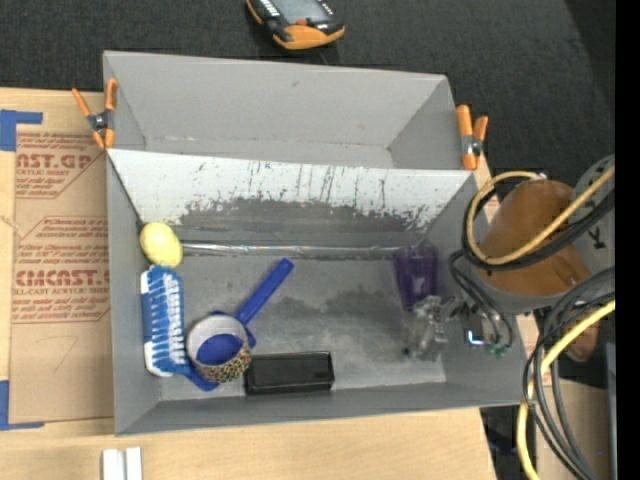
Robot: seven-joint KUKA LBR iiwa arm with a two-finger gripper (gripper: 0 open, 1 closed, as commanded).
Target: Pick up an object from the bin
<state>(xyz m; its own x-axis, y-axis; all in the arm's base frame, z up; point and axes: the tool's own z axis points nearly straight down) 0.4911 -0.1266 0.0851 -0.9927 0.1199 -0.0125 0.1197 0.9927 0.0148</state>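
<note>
Your gripper hangs low in the bin just beside the purple see-through piece, likely the handiest pick, with blue scoop, black box and yellow ball all well left of that piece; whether the jaws stand apart, you cannot tell.

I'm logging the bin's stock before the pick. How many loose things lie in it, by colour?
Yellow: 1, ball
Blue: 1, scoop
Blue and white: 1, brush
Spotted brown: 1, tape roll
Black: 1, block
Purple: 1, cup
Total: 6
</note>
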